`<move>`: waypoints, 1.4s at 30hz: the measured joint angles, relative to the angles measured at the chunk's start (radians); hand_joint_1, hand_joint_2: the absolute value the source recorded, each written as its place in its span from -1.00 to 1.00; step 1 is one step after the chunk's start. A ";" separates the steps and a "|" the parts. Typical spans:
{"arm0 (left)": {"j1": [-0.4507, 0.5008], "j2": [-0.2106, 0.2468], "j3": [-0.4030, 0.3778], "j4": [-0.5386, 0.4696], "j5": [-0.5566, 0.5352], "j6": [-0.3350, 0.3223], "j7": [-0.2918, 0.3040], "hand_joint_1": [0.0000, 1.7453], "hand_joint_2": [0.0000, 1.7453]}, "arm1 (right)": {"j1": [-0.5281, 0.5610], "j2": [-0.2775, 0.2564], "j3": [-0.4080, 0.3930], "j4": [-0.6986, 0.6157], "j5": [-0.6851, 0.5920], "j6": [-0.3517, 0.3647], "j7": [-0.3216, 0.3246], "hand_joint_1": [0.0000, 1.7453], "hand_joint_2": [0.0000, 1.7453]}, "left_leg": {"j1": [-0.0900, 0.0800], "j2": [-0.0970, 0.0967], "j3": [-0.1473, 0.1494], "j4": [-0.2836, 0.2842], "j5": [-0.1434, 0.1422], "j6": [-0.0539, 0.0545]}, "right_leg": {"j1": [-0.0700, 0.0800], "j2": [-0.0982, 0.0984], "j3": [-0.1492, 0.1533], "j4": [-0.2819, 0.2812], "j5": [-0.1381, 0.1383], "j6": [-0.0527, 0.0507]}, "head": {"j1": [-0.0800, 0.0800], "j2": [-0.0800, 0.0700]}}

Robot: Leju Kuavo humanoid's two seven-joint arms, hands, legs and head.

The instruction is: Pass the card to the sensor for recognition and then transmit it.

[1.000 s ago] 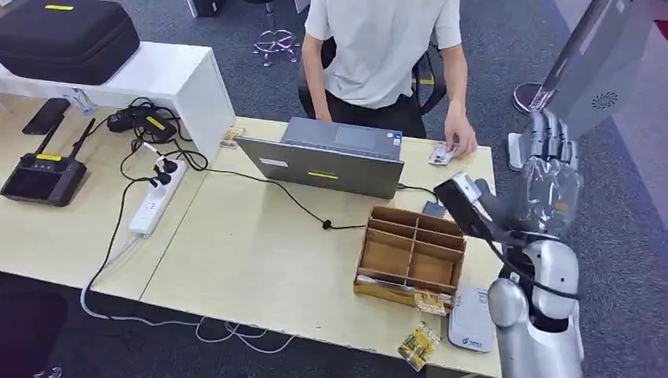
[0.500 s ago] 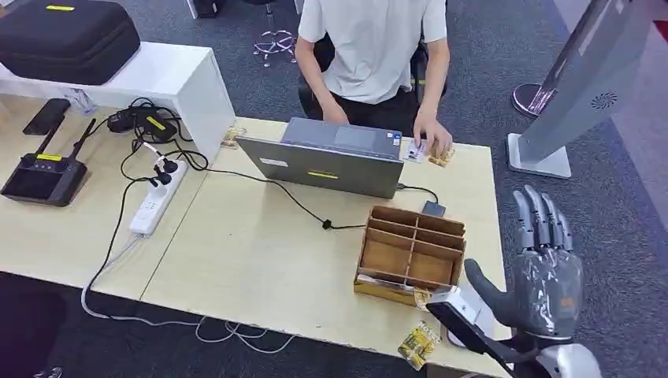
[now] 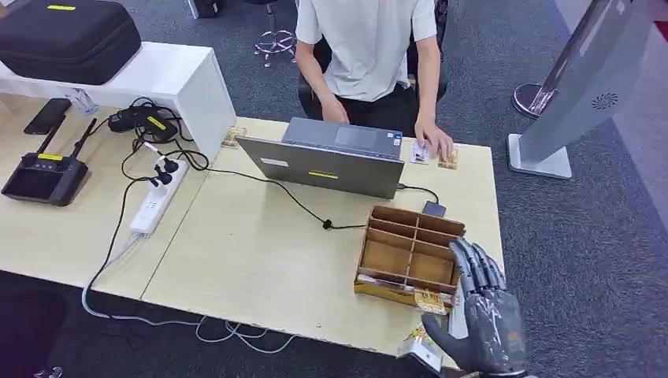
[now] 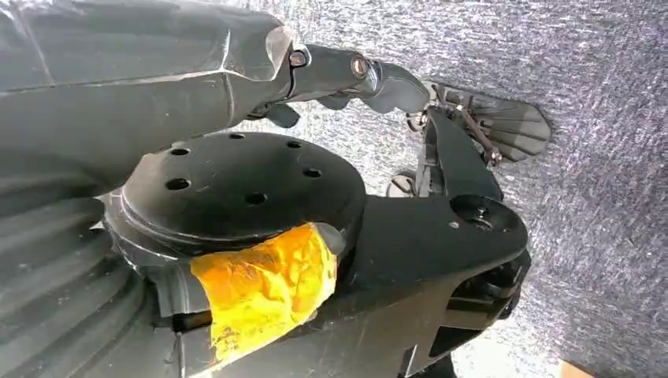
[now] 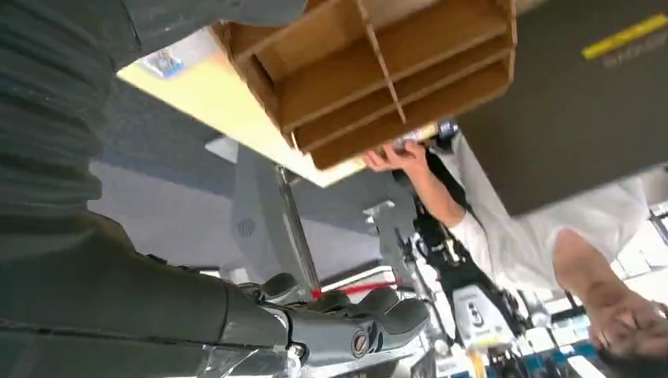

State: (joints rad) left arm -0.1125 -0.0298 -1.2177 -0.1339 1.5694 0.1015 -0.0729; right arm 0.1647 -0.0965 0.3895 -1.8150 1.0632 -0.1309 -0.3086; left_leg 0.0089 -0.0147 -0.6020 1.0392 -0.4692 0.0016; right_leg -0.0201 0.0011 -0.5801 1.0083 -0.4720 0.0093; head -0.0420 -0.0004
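Observation:
My right hand (image 3: 482,321) hangs low over the table's front right corner, fingers spread, holding nothing. It covers most of the white flat sensor (image 3: 456,313). A yellow card (image 3: 415,347) lies at the table edge just beside the thumb, and another (image 3: 430,302) leans on the front of the cardboard organizer (image 3: 410,250). Across the table a person's hand (image 3: 435,142) rests on a white card (image 3: 420,153), with a yellowish card (image 3: 448,160) next to it. In the right wrist view the fingers are stretched out below the organizer (image 5: 378,79). My left hand (image 4: 346,71) hangs over grey carpet, holding nothing.
A grey laptop (image 3: 331,161) stands open toward the seated person (image 3: 366,47), its cable running across the table. A power strip (image 3: 154,203), a controller (image 3: 43,177) and a black case (image 3: 67,35) lie at the left. A grey standing panel (image 3: 587,79) rises at the right.
My right arm has dropped from high beside the standing panel to the table's front right corner. The person's hand slid the white card leftward, next to the laptop.

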 joint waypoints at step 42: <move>0.000 0.000 0.000 0.000 0.000 -0.027 -0.020 -1.00 1.00 | -0.041 0.025 0.061 0.328 0.218 -0.247 0.117 -1.00 1.00 | 0.000 0.000 0.000 0.000 0.000 0.000 | 0.000 0.000 0.000 0.000 0.000 0.000 | 0.000 0.000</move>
State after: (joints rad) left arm -0.1127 -0.0298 -1.2177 -0.1339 1.5694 0.0748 -0.0927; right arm 0.1238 -0.0717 0.4501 -1.4870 1.2810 -0.3781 -0.1915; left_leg 0.0088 -0.0146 -0.6020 1.0393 -0.4691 0.0016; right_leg -0.0202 0.0011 -0.5799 1.0083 -0.4719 0.0092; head -0.0420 -0.0004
